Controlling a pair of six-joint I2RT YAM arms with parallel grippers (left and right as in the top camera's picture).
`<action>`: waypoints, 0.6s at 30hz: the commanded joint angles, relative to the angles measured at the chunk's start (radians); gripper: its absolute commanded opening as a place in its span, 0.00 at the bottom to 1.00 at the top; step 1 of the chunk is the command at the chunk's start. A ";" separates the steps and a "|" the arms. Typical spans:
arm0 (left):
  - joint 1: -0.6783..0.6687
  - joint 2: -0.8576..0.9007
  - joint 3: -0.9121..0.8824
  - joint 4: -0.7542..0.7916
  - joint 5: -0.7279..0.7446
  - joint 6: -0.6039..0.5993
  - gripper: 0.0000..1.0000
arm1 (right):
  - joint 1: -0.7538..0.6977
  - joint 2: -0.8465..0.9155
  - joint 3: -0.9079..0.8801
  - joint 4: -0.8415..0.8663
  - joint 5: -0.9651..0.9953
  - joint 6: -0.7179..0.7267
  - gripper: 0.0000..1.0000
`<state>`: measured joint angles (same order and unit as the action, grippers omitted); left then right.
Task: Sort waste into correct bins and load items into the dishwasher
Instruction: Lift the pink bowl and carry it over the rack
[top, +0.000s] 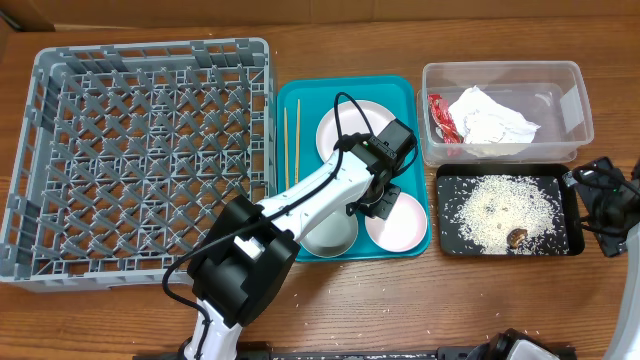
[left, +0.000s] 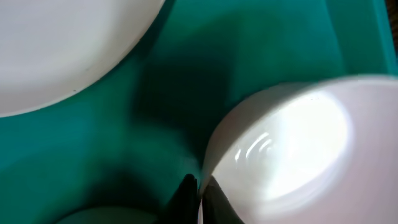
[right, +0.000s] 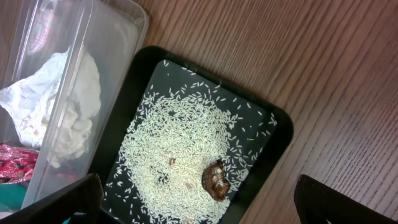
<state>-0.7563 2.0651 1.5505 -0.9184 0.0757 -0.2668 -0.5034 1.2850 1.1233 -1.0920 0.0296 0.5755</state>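
Bowl (left: 292, 155) rim pinched in left jaws; right jaws wide.

Rice (right: 180, 155) + lump (right: 215, 180) in blk tray (right: 281, 134).

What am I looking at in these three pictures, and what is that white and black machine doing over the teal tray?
It is a robot with two arms at a wooden table. The wide picture comes from a camera fixed overhead; the other two come from small cameras on each wrist.

The left end effector is down on the teal tray, and its fingers have closed on the rim of a small pale bowl. The same tray carries a round plate, another bowl and wooden chopsticks.

The right end effector waits open at the table's edge, holding nothing, looking down at a black tray of rice grains with a brown food lump. Beside it, a clear tub holds a white napkin and a red wrapper. The big grey rack holds no dishes yet.
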 joint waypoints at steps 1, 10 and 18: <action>0.010 0.012 0.002 -0.001 0.003 0.005 0.04 | -0.004 -0.002 0.010 0.005 -0.001 -0.007 1.00; 0.012 0.006 0.015 -0.021 0.003 0.005 0.04 | -0.004 -0.002 0.010 0.005 -0.001 -0.007 1.00; 0.028 -0.066 0.161 -0.151 -0.014 0.009 0.04 | -0.004 -0.002 0.010 0.005 -0.001 -0.007 1.00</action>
<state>-0.7456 2.0644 1.6184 -1.0412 0.0784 -0.2657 -0.5034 1.2850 1.1233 -1.0920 0.0296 0.5751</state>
